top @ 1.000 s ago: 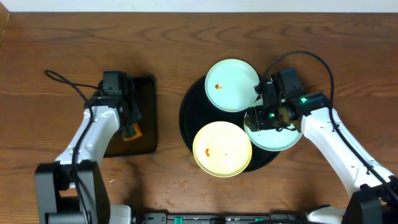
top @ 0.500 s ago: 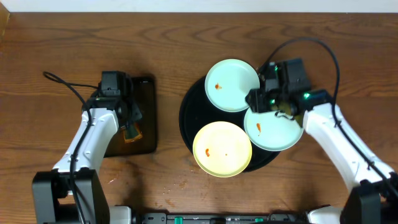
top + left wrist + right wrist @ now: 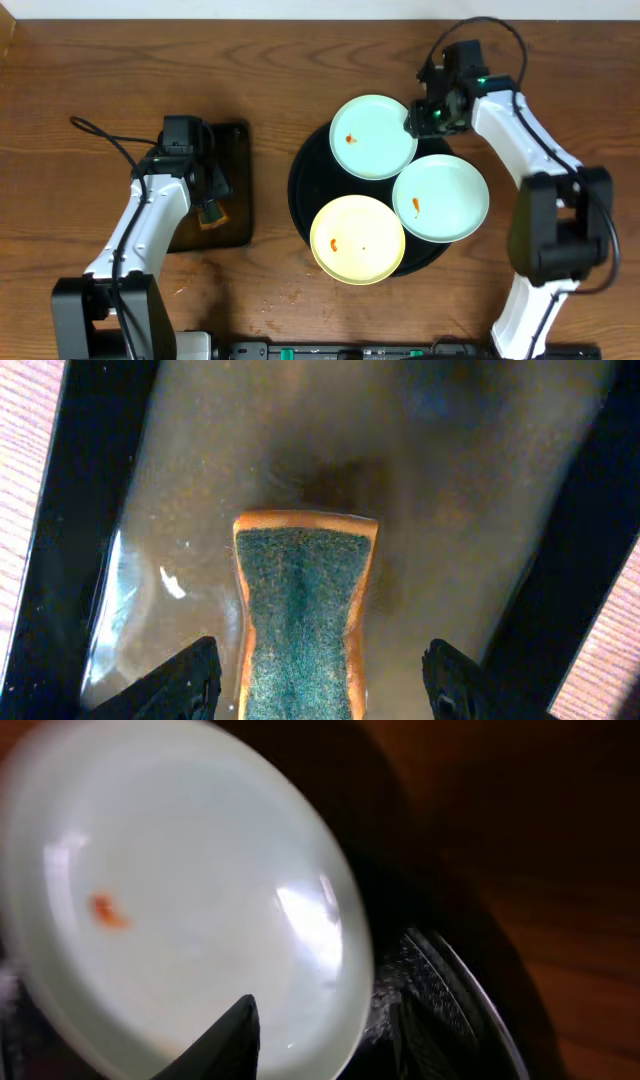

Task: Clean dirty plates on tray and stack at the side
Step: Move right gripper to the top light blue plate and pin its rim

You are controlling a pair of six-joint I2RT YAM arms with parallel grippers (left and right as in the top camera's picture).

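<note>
Three dirty plates lie on the round black tray (image 3: 300, 190): a mint plate (image 3: 373, 137) at the back, a second mint plate (image 3: 440, 197) on the right, and a cream-yellow plate (image 3: 357, 239) in front, each with an orange smear. My right gripper (image 3: 420, 118) is at the back plate's right rim. In the right wrist view the jaws (image 3: 325, 1010) are open, one finger over the mint plate (image 3: 170, 890) and the other outside its rim. My left gripper (image 3: 320, 685) stands open astride a green-topped orange sponge (image 3: 300, 610), touching neither side.
The sponge (image 3: 212, 212) lies on a small rectangular black tray (image 3: 235, 160) at the left, under my left arm (image 3: 150, 215). The wet tray floor (image 3: 450, 510) shows around the sponge. Bare wooden table (image 3: 270, 300) surrounds both trays.
My left gripper has opened and let go of the sponge. My right arm has swung from the right-hand mint plate back to the far plate's rim, its jaws narrowing.
</note>
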